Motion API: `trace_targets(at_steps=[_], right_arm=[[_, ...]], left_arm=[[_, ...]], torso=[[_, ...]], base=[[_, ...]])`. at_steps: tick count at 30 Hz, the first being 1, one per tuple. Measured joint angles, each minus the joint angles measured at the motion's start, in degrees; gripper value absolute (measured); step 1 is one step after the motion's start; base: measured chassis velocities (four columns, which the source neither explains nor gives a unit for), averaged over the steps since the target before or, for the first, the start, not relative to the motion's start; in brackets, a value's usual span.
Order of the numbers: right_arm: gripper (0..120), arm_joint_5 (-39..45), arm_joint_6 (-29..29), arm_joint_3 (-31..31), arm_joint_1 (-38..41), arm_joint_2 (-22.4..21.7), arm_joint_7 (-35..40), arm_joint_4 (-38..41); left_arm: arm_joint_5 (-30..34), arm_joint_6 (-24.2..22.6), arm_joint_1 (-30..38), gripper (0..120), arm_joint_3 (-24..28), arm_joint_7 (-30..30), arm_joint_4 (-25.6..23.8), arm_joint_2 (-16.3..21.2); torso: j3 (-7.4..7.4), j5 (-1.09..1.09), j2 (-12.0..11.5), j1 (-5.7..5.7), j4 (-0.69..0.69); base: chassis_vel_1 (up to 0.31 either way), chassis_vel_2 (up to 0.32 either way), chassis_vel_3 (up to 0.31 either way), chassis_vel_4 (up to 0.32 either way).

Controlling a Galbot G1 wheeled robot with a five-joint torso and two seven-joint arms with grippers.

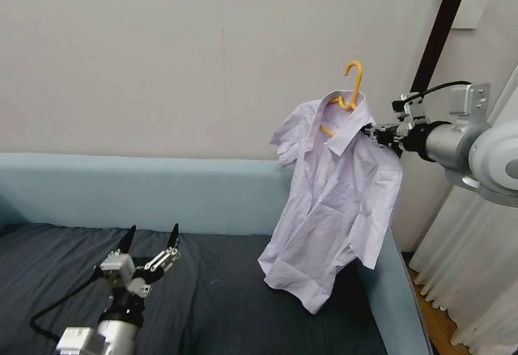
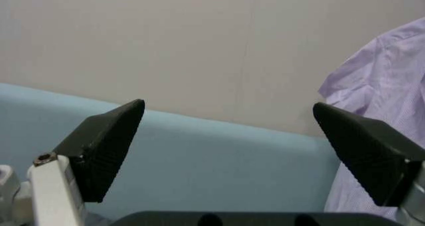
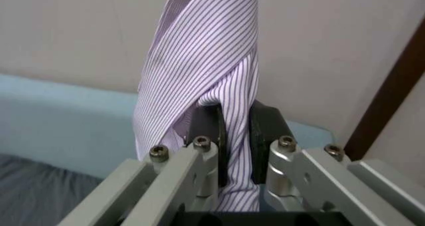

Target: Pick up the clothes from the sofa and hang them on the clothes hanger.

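Note:
A lilac striped shirt [image 1: 336,209] hangs in the air on a yellow hanger [image 1: 348,92], its hem dangling just over the sofa seat. My right gripper [image 1: 374,134] is shut on the shirt's shoulder beside the collar. In the right wrist view the striped cloth [image 3: 199,71] is pinched between the two black pads [image 3: 265,131]. My left gripper [image 1: 152,250] stands open low over the dark seat at the left, holding nothing. Its fingers [image 2: 106,146] are spread wide in the left wrist view, with the shirt [image 2: 385,86] off to one side.
The sofa has a dark grey seat [image 1: 218,298] and a light blue back [image 1: 162,193] and side arm [image 1: 396,298]. A plain wall rises behind. A dark post [image 1: 441,23] and white curtain [image 1: 477,274] stand at the right.

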State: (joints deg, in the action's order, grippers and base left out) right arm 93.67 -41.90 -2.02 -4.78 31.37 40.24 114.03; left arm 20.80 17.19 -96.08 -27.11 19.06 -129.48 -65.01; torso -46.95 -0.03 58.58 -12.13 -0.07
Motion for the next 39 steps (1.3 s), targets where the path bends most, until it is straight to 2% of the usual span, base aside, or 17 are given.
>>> trace_targets(at_steps=[2, 3, 6, 12, 15, 18, 21, 24, 25, 28, 33, 37, 39], right_arm=[[8, 2.2, 0.0, 1.1, 0.9, 1.7, 5.6, -1.1], [8, 2.2, 0.0, 1.1, 0.9, 1.7, 5.6, -1.1], [8, 2.9, 0.0, 2.5, 1.6, 1.9, 10.6, -2.2], [8, 5.5, -0.1, 3.5, 4.2, -1.3, 17.0, -3.8], [8, 5.1, -0.1, 3.5, 5.6, -3.1, 17.5, -4.4], [8, 2.8, -0.1, 2.8, 7.6, -4.8, 15.2, -6.1], [8, 0.6, -0.1, 1.7, 9.6, -4.3, 11.8, -9.1], [8, -7.1, -0.1, -1.0, 12.1, -0.5, 5.8, -15.2], [8, -7.1, -0.1, -1.0, 12.1, -0.5, 5.8, -15.2], [8, -14.9, -0.1, -2.6, 14.8, 4.5, 1.8, -23.2], [8, -23.2, -0.1, -4.7, 18.6, 7.3, -0.8, -29.9], [8, -25.8, -0.2, -6.1, 20.3, 7.0, -0.7, -30.8], [8, -26.5, -0.2, -7.4, 20.5, 4.3, -0.7, -28.5]], left_arm=[[-4.5, 2.8, -1.9, 100, -0.2, -0.9, 1.0, -3.1], [-4.5, 2.8, -1.9, 100, -0.2, -0.9, 1.0, -3.1], [-7.7, 6.4, -4.2, 100, -0.8, -1.5, 1.6, -7.1], [-11.7, 11.4, -7.2, 100, 0.6, -1.9, 4.5, -10.9], [-12.1, 12.2, -7.3, 100, 1.7, -1.9, 5.6, -12.0], [-12.1, 12.4, -7.1, 100, 2.8, -1.8, 5.8, -13.0], [-12.1, 12.4, -6.8, 100, 3.3, -1.8, 5.8, -13.7], [-12.1, 12.4, -6.7, 100, 4.3, -1.7, 5.9, -15.1], [-12.1, 12.4, -6.7, 100, 4.3, -1.7, 5.9, -15.1], [-12.3, 12.4, -6.8, 100, 5.2, -1.6, 5.9, -16.7], [-12.5, 12.3, -7.0, 100, 5.4, -1.5, 5.8, -17.5], [-12.5, 12.4, -7.1, 100, 5.3, -1.3, 5.8, -17.8], [-12.4, 12.6, -7.2, 100, 5.2, -1.1, 5.8, -18.0]], torso=[[0.00, -0.01, 0.0, 0.00, 0.01], [0.00, -0.01, 0.0, 0.00, 0.01], [0.00, -0.01, 0.0, -0.01, 0.00], [0.00, 0.01, 0.0, -0.01, -0.01], [0.00, -0.01, 0.0, -0.01, -0.02], [0.00, 0.00, 0.0, -0.01, -0.04], [0.01, -0.01, 0.0, 0.00, -0.05], [-0.01, 0.00, 0.0, -0.01, 0.01], [-0.01, 0.00, 0.0, -0.01, 0.01], [-0.02, -0.01, 0.0, -0.02, 0.03], [-0.02, -0.01, 0.0, -0.02, -0.01], [-0.02, -0.02, 0.0, -0.02, 0.01], [-0.01, -0.02, 0.0, -0.02, 0.01]], base=[[0.000, 0.000, 0.000, 0.000], [0.000, 0.000, 0.000, 0.000], [0.000, 0.000, 0.000, 0.000], [0.000, 0.000, 0.000, 0.000], [0.000, 0.000, 0.000, 0.000], [0.000, 0.000, 0.000, 0.000], [0.000, 0.000, 0.000, 0.000], [0.000, 0.000, 0.000, 0.000], [0.000, 0.000, 0.000, 0.000], [0.000, 0.000, 0.000, 0.000], [0.000, 0.000, 0.000, 0.000], [0.000, 0.000, 0.000, 0.000], [0.000, 0.000, 0.000, 0.000]])
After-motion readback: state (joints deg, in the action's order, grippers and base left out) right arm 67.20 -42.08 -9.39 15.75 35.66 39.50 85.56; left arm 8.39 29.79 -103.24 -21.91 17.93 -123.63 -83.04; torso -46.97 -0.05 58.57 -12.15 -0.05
